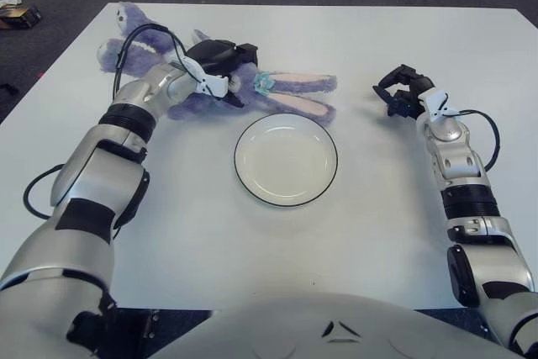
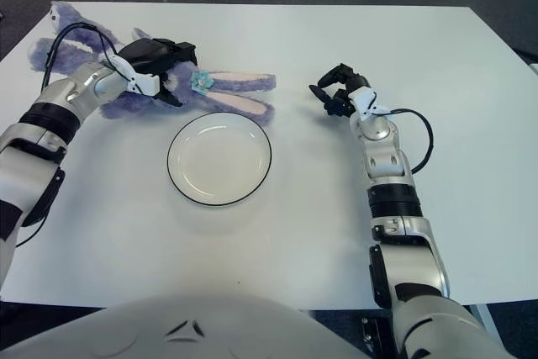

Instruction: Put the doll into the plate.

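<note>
A purple plush doll (image 1: 290,92) with long pink-lined ears and a teal bow lies on the white table (image 1: 387,224), behind the plate. Its body stretches toward the far left corner and its ears point right, ending just beyond the plate's far rim. My left hand (image 1: 222,62) is shut on the doll's head. The white plate (image 1: 286,160) with a dark rim sits in the middle of the table, with nothing in it. My right hand (image 1: 399,92) shows to the right of the plate, fingers curled, holding nothing.
A cable loops over my left forearm (image 1: 143,39). Dark carpet surrounds the table, and a small object (image 1: 18,13) lies on the floor at the far left.
</note>
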